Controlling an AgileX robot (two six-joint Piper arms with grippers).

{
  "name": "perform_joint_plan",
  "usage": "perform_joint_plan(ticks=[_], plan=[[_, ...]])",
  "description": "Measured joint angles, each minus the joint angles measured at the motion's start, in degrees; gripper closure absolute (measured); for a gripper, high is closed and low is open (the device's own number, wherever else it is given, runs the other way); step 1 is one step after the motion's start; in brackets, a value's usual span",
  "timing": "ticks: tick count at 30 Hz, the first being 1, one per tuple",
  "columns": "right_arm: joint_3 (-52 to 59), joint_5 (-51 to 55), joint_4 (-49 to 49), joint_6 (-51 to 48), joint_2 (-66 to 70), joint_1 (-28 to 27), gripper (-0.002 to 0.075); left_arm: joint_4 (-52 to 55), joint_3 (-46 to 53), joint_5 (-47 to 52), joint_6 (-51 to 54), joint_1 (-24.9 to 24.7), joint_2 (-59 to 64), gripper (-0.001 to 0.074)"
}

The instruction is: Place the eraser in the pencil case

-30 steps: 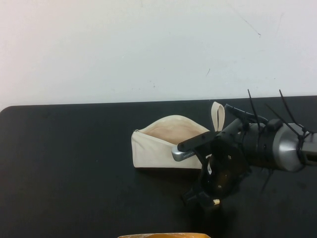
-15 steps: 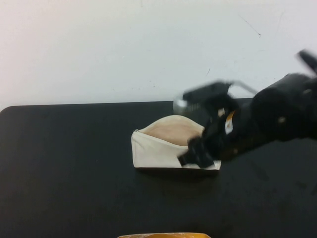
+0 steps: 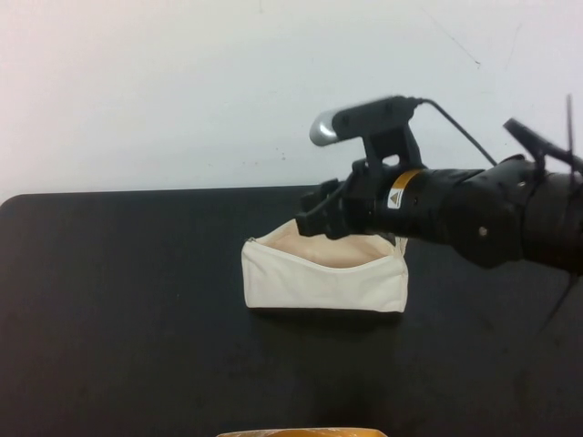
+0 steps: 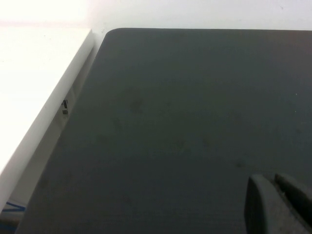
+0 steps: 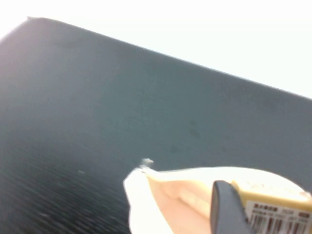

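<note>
The cream-white pencil case point(image 3: 323, 282) lies open on the black table point(image 3: 118, 319), its beige lining showing. My right gripper point(image 3: 314, 217) hovers just above the pouch's open mouth, near the middle of its far edge. In the right wrist view a dark finger point(image 5: 225, 208) presses the tan-yellow eraser point(image 5: 273, 202) with its barcode label, held over the pouch opening point(image 5: 165, 197). The eraser is hidden in the high view. My left gripper point(image 4: 279, 197) shows only in the left wrist view, shut and empty above bare table.
A yellow-orange object point(image 3: 301, 432) peeks in at the front edge of the high view. A white wall stands behind the table. A white surface point(image 4: 39, 97) borders the table's edge in the left wrist view.
My right arm has lifted from the table in front of the pouch's right end and swung back and left, to hover over the pouch's opening with the eraser.
</note>
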Motion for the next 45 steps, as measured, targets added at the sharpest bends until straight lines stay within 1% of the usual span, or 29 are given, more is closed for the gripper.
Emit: perform_joint_plan(ticks=[4, 9, 12, 14, 15, 17, 18, 19, 20, 22, 24, 27, 31, 34, 39, 41, 45], plan=[[0.0, -1.0, 0.3, 0.0, 2.6, -1.2, 0.0408, 0.0, 0.0, 0.0, 0.0, 0.0, 0.0, 0.0738], [0.0, -1.0, 1.6, 0.0, 3.1, -2.4, 0.0309, 0.0, 0.0, 0.0, 0.0, 0.0, 0.0, 0.0738], [0.0, -0.4, 2.7, 0.0, 2.2, -3.0, 0.0289, 0.0, 0.0, 0.0, 0.0, 0.0, 0.0, 0.0738], [0.0, 1.8, 3.4, 0.0, 0.7, -3.3, 0.0290, 0.0, 0.0, 0.0, 0.0, 0.0, 0.0, 0.0738], [0.0, 3.4, 3.7, 0.0, -0.5, -3.5, 0.0302, 0.0, 0.0, 0.0, 0.0, 0.0, 0.0, 0.0738], [0.0, 7.2, 3.9, 0.0, -3.2, -3.9, 0.0358, 0.0, 0.0, 0.0, 0.0, 0.0, 0.0, 0.0738], [0.0, 10.0, 3.9, 0.0, -4.9, -4.0, 0.0409, 0.0, 0.0, 0.0, 0.0, 0.0, 0.0, 0.0738], [0.0, 12.4, 3.9, -0.1, -6.8, -4.0, 0.0484, 0.0, 0.0, 0.0, 0.0, 0.0, 0.0, 0.0738], [0.1, 13.8, 3.9, -0.5, -8.7, -4.1, 0.0526, 0.0, 0.0, 0.0, 0.0, 0.0, 0.0, 0.0738], [0.6, 17.5, 3.9, -1.6, -13.0, -3.9, 0.0647, 0.0, 0.0, 0.0, 0.0, 0.0, 0.0, 0.0738], [1.9, 18.7, 4.0, -4.0, -17.3, -3.1, 0.0686, 0.0, 0.0, 0.0, 0.0, 0.0, 0.0, 0.0738], [5.3, 19.3, 4.1, -8.8, -24.9, -1.5, 0.0714, 0.0, 0.0, 0.0, 0.0, 0.0, 0.0, 0.0738], [11.2, 20.0, 4.3, -12.7, -37.0, -0.4, 0.0725, 0.0, 0.0, 0.0, 0.0, 0.0, 0.0, 0.0738], [15.5, 21.6, 4.3, -13.9, -45.4, -0.3, 0.0726, 0.0, 0.0, 0.0, 0.0, 0.0, 0.0, 0.0738], [23.6, 28.4, 4.1, -13.7, -58.0, -0.3, 0.0727, 0.0, 0.0, 0.0, 0.0, 0.0, 0.0, 0.0738], [27.6, 29.4, 1.8, -13.5, -63.0, -0.2, 0.0727, 0.0, 0.0, 0.0, 0.0, 0.0, 0.0, 0.0738], [35.0, 27.0, -7.5, -13.1, -72.2, -0.2, 0.0727, 0.0, 0.0, 0.0, 0.0, 0.0, 0.0, 0.0738]])
